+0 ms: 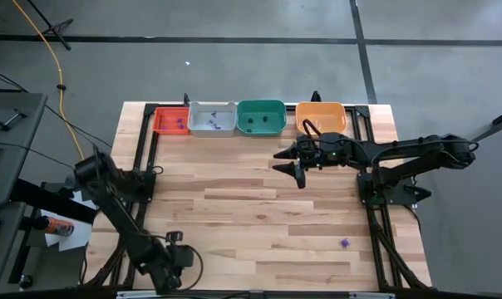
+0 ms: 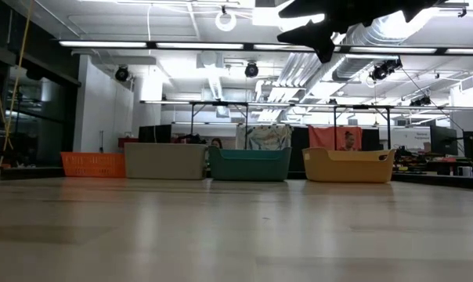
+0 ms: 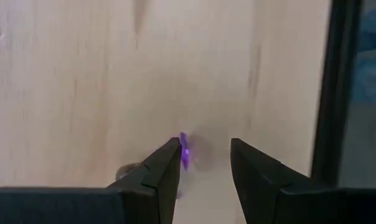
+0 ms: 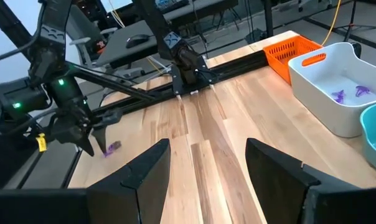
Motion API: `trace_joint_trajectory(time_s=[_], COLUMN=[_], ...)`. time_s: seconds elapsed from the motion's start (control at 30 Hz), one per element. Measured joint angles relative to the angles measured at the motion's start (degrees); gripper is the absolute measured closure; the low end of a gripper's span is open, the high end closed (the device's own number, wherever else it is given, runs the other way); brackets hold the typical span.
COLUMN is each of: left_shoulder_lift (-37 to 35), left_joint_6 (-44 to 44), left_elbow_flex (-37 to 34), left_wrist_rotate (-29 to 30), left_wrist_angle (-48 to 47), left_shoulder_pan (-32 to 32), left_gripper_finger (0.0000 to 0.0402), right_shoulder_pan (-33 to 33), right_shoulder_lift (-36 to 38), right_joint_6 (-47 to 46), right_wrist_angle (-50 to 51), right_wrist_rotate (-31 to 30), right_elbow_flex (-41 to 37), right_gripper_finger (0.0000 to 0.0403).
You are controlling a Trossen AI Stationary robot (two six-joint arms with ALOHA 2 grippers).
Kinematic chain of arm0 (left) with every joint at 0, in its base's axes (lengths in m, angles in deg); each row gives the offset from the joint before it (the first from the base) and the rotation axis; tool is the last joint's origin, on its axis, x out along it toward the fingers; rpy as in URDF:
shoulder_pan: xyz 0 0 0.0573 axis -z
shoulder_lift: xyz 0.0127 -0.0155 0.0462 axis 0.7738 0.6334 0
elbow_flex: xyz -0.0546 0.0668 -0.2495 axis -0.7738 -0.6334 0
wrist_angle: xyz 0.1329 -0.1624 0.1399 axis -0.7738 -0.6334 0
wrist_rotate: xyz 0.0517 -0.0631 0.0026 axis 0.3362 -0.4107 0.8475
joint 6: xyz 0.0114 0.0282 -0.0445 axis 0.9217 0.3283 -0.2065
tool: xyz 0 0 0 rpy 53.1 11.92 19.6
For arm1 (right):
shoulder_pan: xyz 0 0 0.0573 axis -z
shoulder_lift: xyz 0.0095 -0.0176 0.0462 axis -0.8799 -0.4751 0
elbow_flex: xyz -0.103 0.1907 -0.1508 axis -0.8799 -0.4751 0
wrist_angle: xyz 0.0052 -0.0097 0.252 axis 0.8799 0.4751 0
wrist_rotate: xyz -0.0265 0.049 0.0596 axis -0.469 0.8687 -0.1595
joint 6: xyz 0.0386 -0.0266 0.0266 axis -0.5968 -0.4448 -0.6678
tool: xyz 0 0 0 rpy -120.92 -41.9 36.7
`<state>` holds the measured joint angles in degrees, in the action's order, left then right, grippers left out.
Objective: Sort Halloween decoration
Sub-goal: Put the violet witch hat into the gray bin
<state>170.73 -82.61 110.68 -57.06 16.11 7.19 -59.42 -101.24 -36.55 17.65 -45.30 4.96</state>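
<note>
- Mostly done: tiny trinkets already lie in the red tray, grey tray and green tray at the wooden counter's 12 o'clock edge.
- Left hand, jaws parted, straddles a small purple trinket near 7 o'clock, not yet gripped.
- Another purple trinket is left at 4 o'clock.
- Right hand hovers wide, empty, near the orange tray.

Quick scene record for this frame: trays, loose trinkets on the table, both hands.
trays: red tray, grey tray, green tray, orange tray, in a row along the far edge
grey tray contents: purple trinkets
loose trinket 1: purple trinket beside one finger of the left hand, near table edge
loose trinket 2: second purple trinket on the wood, right side
left hand: open, low over the table
right hand: open, raised, in front of the orange tray, holding nothing
</note>
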Motion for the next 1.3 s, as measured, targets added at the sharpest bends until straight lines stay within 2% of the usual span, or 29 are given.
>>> trace_joint_trajectory(time_s=[0.47,0.6,0.77,0.93,1.13,1.3], left_shoulder_lift=[2.74,2.74,2.74,1.31,-7.69,-18.54], left_joint_6=[-0.52,-0.55,-0.63,-0.44,3.84,13.61], left_elbow_flex=[0.01,0.01,0.09,-0.06,-0.06,-0.04], left_wrist_rotate=[-0.72,-0.74,-0.69,-0.40,5.50,18.83], left_wrist_angle=[-0.54,-1.44,-2.99,-3.35,-3.28,-3.30], left_shoulder_pan=[-0.02,-0.04,-0.23,-2.49,-6.73,-14.17], left_gripper_finger=[0.0279,0.0313,0.0387,0.0395,0.0401,0.0401], right_shoulder_pan=[-0.02,-0.02,-0.02,-0.02,-0.02,0.00], right_shoulder_lift=[0.00,0.00,0.00,0.00,0.00,0.00], right_joint_6=[0.02,0.02,0.02,0.29,0.48,0.48], right_wrist_angle=[1.56,1.58,1.58,1.58,1.58,1.58], right_wrist_rotate=[0.02,0.02,0.02,0.02,0.02,0.02], right_elbow_flex=[0.00,0.00,0.00,0.00,0.00,0.00], right_gripper_finger=[0.0199,0.0199,0.0199,0.0199,0.0199,0.0199])
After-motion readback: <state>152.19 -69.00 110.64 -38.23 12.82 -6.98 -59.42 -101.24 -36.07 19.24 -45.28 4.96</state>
